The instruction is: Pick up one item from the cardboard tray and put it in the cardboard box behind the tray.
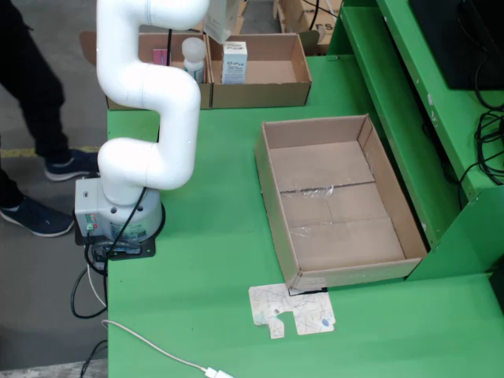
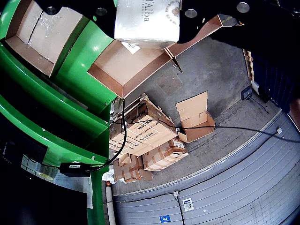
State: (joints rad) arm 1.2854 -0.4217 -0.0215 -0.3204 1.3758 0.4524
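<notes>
Now our claw (image 2: pixel 147 28) grips a white carton (image 2: pixel 147 21) above the tray (image 2: pixel 126 70); we should keep it level, swinging to the box (image 1: pixel 339 205).

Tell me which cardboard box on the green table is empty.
The large open box in the middle; only taped cardboard shows inside. The far boxes hold a carton and bottle.

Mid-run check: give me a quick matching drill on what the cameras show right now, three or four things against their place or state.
Things:
1. white carton
2. large cardboard box
3. white bottle
4. flat printed card

Places or states:
A. standing in a compartment of the far tray
B. held at the gripper, in the wrist view
C. lying flat on the green table
D. open and empty

Pairs: 1-B, 2-D, 3-A, 4-C
</notes>
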